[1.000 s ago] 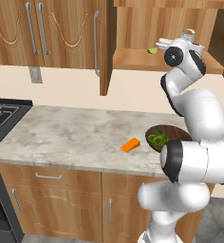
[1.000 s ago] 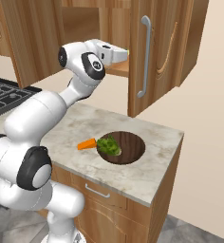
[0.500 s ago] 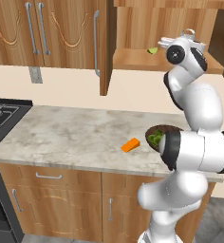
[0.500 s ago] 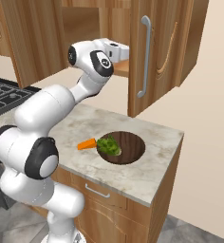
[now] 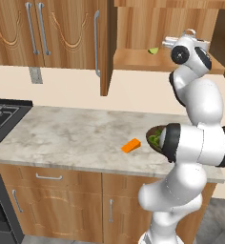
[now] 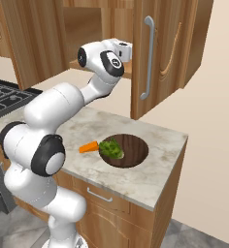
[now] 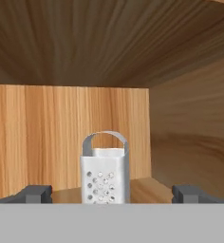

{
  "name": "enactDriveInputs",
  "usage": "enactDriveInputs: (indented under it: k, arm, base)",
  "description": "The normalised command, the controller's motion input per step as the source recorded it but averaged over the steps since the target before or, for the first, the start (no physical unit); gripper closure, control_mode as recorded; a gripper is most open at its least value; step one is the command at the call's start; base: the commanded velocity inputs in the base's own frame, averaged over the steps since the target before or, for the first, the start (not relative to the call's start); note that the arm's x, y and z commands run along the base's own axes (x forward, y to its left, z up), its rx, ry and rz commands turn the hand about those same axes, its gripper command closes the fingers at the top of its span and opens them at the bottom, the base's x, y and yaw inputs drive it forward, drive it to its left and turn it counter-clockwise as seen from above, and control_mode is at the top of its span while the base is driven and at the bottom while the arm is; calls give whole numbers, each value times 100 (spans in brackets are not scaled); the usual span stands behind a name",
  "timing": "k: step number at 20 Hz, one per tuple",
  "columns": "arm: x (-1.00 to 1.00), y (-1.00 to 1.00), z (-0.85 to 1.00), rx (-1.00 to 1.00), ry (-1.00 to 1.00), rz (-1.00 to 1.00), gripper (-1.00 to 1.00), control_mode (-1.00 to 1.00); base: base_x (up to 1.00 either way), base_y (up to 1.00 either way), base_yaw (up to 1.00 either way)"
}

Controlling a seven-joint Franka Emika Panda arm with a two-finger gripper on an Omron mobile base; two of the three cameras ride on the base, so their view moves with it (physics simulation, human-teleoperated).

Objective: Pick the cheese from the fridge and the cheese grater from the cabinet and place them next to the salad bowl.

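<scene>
Hand view shows the cheese grater [image 7: 104, 170] upright on the cabinet [image 7: 47, 137] shelf, centred ahead of the wide-open, empty end effector [image 7: 111, 193]; likely light, rigid, slippery metal, best pinched across its flat sides below the handle.

Partly hidden things

The arm covers part of the salad bowl [image 5: 155, 138]; the cheese grater [image 7: 104, 172] has its base cut off; the small green item [image 5: 153, 51] is too small to identify.

White arm, dark joints

Glossy white rounded links on the arm [image 5: 200, 97], black bands and round black caps at each joint, and a bulbous white base [image 6: 63, 206]; small dark grey squared fingertips [image 7: 35, 193].
</scene>
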Motion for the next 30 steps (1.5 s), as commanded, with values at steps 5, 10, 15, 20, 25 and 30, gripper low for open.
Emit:
enactDriveInputs:
  k: [5,10,15,20,25,30]
  arm:
    - [15,-13,-4,-5,0,0,-100,-100]
    - [7,-13,-3,1,0,-1,-100,-100]
    - [21,0,0,0,1,0,-100,-100]
    - [14,0,1,0,2,0,-100,-100]
    - [0,-12,8,0,2,0,-100,-100]
    - [0,-3,14,0,0,0,-100,-100]
  base:
    - [0,0,0]
    - [0,0,0]
    - [0,0,0]
    - [0,0,0]
    - [0,0,0]
    - [0,0,0]
